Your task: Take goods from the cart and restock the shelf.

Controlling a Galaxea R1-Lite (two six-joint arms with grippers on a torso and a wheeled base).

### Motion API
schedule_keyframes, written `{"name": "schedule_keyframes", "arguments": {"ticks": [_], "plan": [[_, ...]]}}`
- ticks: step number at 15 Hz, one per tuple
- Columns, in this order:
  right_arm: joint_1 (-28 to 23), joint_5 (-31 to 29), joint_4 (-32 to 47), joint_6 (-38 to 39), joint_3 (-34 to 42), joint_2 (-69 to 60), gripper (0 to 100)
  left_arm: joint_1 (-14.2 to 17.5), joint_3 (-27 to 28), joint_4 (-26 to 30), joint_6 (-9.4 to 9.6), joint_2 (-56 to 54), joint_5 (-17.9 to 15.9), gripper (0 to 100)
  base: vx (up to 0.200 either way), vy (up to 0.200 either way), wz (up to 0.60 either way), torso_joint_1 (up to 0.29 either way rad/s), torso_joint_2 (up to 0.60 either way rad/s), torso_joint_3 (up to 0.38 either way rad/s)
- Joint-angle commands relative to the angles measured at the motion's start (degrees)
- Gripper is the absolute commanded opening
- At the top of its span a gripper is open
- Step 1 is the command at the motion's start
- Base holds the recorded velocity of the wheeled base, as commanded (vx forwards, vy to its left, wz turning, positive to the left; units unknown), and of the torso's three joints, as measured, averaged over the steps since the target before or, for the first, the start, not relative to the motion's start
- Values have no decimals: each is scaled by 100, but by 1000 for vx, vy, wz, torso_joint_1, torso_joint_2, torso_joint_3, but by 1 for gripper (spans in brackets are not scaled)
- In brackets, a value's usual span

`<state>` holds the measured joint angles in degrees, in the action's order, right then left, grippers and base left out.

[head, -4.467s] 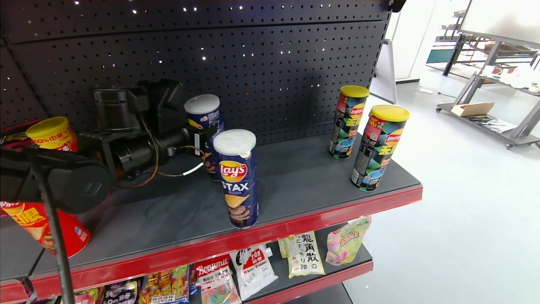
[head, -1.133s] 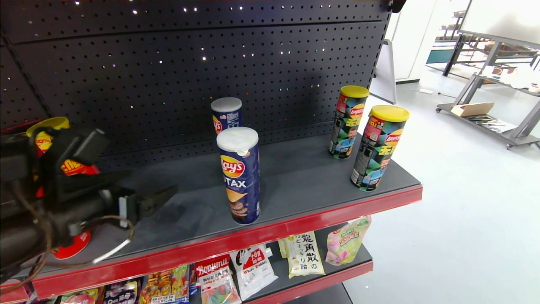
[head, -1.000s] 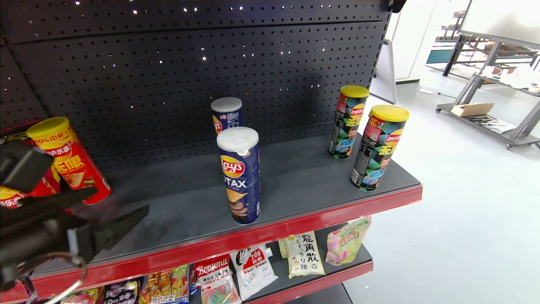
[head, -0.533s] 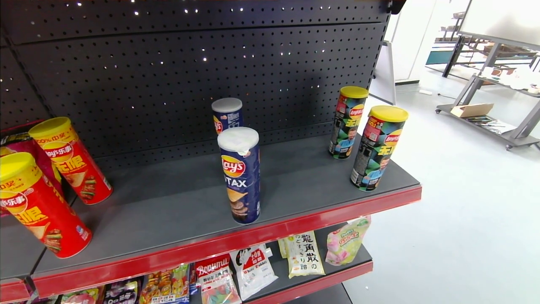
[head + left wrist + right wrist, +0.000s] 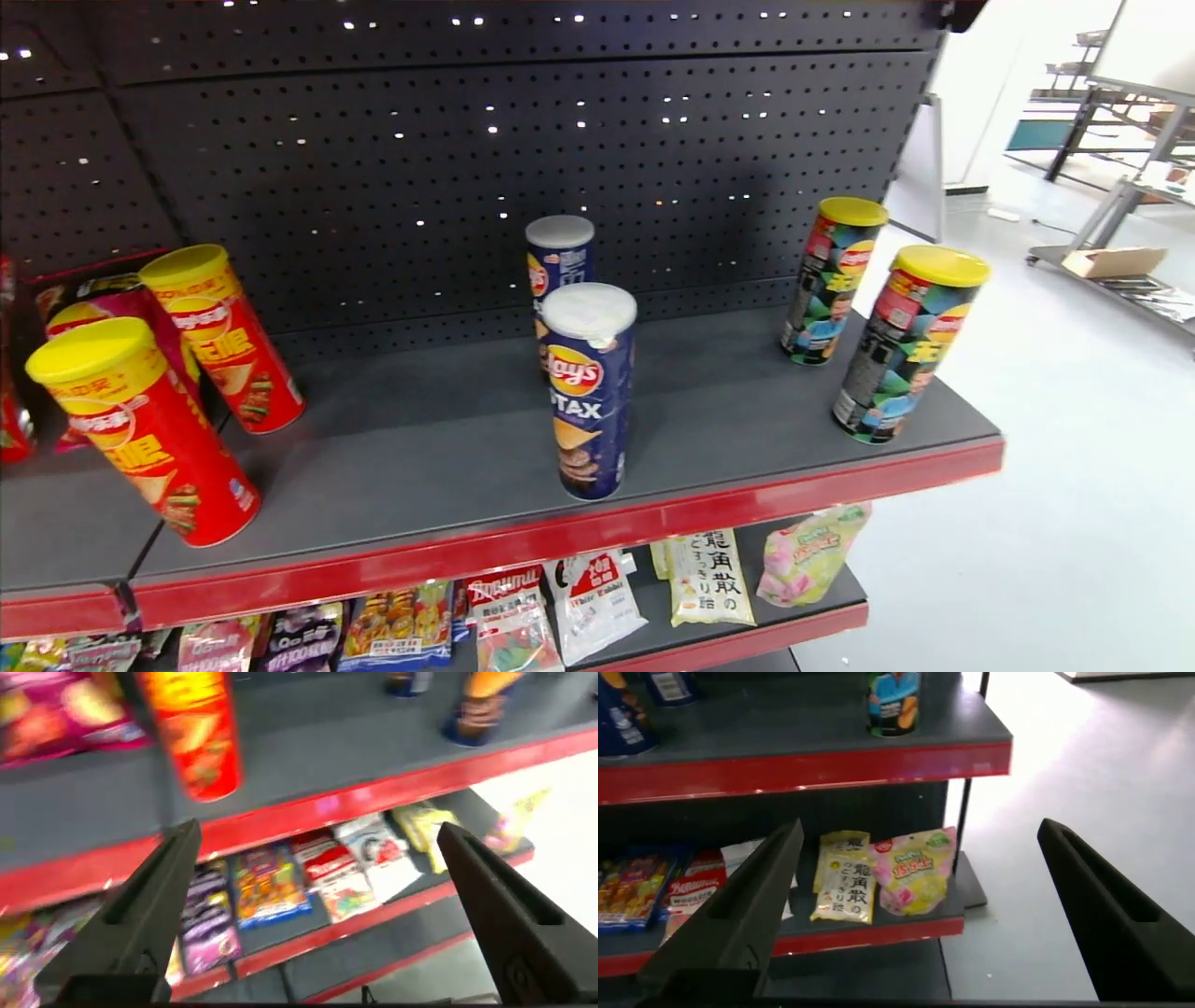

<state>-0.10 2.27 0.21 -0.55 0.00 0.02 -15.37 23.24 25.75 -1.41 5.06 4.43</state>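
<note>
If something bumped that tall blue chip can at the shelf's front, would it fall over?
Likely: the blue can is tall and narrow, so a push near its lid should tip it. Being round, it would probably roll, and the shelf's red front edge is close, so it might drop off.

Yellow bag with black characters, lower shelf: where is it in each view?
Head: yellow bag on the lower shelf, between the white bag and the pink-green bag.
Left wrist: yellow bag, blurred, below the red shelf edge.
Right wrist: yellow bag beside the pink-green bag.
Landmark: the red shelf edge directly above it in all three.
</note>
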Motion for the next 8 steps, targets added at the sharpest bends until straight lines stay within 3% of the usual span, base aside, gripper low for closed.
{"name": "schedule_keyframes", "arguments": {"ticks": [1,3,6,7,8], "plan": [[1,2,-3,2,0,-2,100,-1,6,1,1,13,6,100,0,0,600,17,7,2],[1,2,-3,2,0,-2,100,-1,6,-8,1,13,32,100,0,0,600,2,-2,2],[1,11,-3,11,0,-2,100,105,41,9,1,65,217,100,0,0,0,0,0,0],[1,11,-3,20,0,-2,100,298,41,44,-8,127,366,100,0,0,0,0,0,0],[1,11,-3,20,0,-2,100,711,-12,62,-8,153,384,100,0,0,0,0,0,0]]}}
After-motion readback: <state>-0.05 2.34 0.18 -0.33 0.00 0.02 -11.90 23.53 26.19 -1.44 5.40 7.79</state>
